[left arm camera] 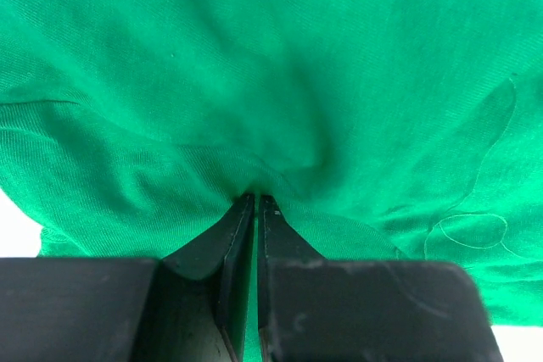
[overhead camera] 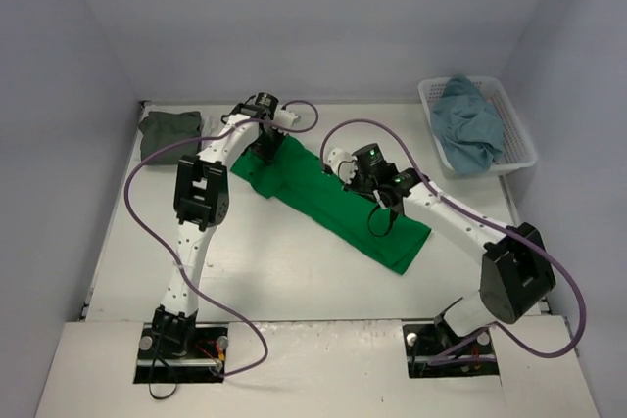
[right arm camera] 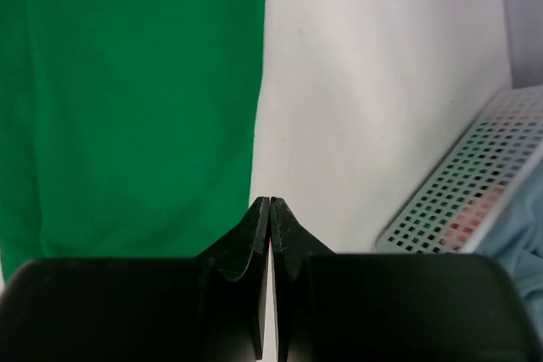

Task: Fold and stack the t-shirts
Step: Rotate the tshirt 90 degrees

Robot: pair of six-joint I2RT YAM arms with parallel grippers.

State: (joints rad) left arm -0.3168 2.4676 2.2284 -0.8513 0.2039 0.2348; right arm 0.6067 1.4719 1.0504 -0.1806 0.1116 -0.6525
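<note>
A bright green t-shirt (overhead camera: pixel 333 208) lies folded into a long strip that runs diagonally across the middle of the table. My left gripper (overhead camera: pixel 266 144) sits at the strip's far left end. In the left wrist view its jaws (left arm camera: pixel 256 197) are pinched shut on a pucker of the green cloth (left arm camera: pixel 297 65). My right gripper (overhead camera: pixel 341 162) hovers over the strip's far edge. Its jaws (right arm camera: pixel 270 201) are shut with nothing between them, just over the border of the green shirt (right arm camera: pixel 136 99) and the bare table. A folded olive-grey t-shirt (overhead camera: pixel 171 129) rests at the back left.
A white slatted basket (overhead camera: pixel 428 105) stands at the back right with a crumpled light blue t-shirt (overhead camera: pixel 468 124) inside. The right wrist view shows the basket (right arm camera: pixel 458 201) and the blue cloth (right arm camera: pixel 522 243) at its lower right. Walls enclose the table on three sides.
</note>
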